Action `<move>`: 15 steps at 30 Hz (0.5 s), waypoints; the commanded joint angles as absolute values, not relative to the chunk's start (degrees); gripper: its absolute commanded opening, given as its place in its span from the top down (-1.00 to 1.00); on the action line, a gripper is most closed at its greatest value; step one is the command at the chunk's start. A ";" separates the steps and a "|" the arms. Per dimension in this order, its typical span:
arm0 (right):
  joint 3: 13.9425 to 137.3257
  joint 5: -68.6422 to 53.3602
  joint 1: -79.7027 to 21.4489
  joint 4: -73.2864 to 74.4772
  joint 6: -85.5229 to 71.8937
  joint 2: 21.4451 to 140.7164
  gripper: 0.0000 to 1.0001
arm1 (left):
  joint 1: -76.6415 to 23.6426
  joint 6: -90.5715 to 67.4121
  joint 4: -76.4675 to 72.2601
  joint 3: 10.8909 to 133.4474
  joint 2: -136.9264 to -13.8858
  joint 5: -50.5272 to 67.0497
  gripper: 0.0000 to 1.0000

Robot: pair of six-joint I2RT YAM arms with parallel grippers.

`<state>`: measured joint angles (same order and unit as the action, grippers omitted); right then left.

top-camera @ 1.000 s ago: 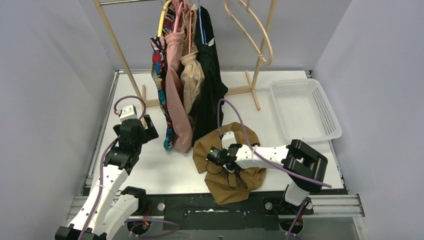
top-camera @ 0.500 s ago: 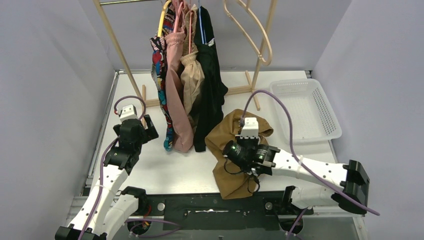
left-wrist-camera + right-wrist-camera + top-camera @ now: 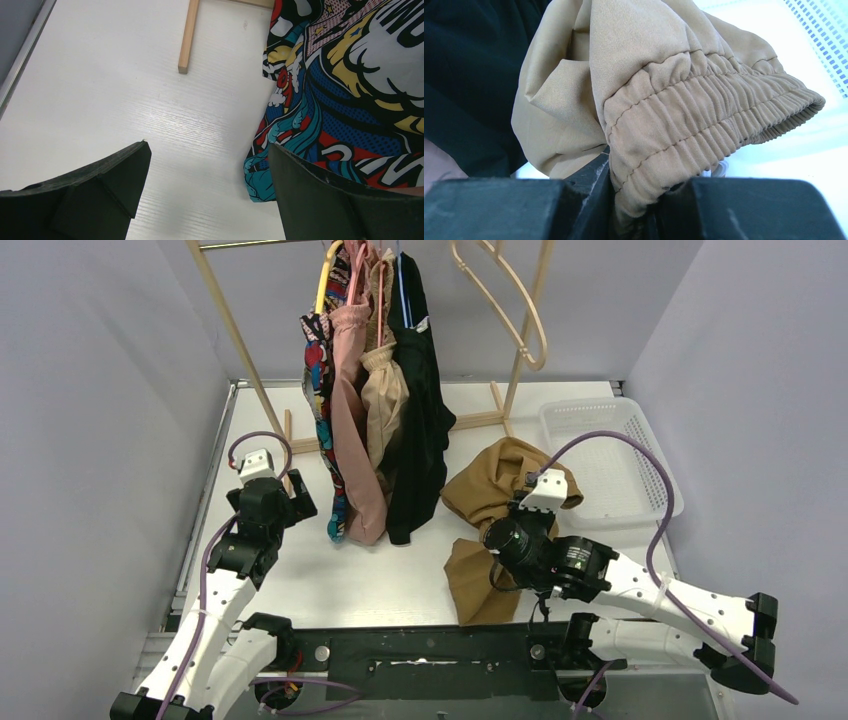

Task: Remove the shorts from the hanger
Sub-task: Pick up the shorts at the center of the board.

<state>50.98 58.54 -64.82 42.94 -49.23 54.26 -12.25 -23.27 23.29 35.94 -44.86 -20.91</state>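
My right gripper (image 3: 638,202) is shut on the gathered waistband of the tan-brown shorts (image 3: 674,95). In the top view these shorts (image 3: 498,485) hang from the right gripper (image 3: 512,532) just left of the basket, one leg trailing on the table. Comic-print shorts (image 3: 320,390), pink shorts (image 3: 350,410), beige shorts (image 3: 385,395) and black shorts (image 3: 420,420) still hang on hangers from the rail. An empty wooden hanger (image 3: 512,310) hangs to their right. My left gripper (image 3: 297,502) stands open beside the comic-print shorts (image 3: 350,75), nothing between its fingers (image 3: 120,170).
A white slotted basket (image 3: 655,475) sits at the table's right side. The wooden rack's upright (image 3: 235,335) and feet (image 3: 189,35) stand at the back. Grey walls close in both sides.
My right arm has swung from the table's middle toward the right, carrying the tan-brown shorts toward the basket. The left arm has not moved.
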 commanded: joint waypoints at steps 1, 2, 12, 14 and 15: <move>54.65 64.09 -63.21 40.25 -46.66 52.83 1.00 | -11.85 -22.59 20.08 36.21 -44.73 -20.22 -0.77; 55.31 64.33 -62.81 40.11 -45.60 52.82 1.00 | -11.83 -22.59 20.11 36.19 -44.71 -20.22 -0.77; 64.46 65.40 -53.82 37.23 -30.41 53.68 1.00 | -11.82 -22.50 20.09 36.20 -44.51 -20.26 -0.77; 66.33 62.12 -48.12 37.04 -28.09 53.73 1.00 | -11.79 -22.50 20.01 36.12 -44.48 -20.22 -0.77; 66.96 59.79 -44.79 36.59 -27.09 53.59 1.00 | -11.86 -22.50 20.02 36.12 -44.47 -20.26 -0.77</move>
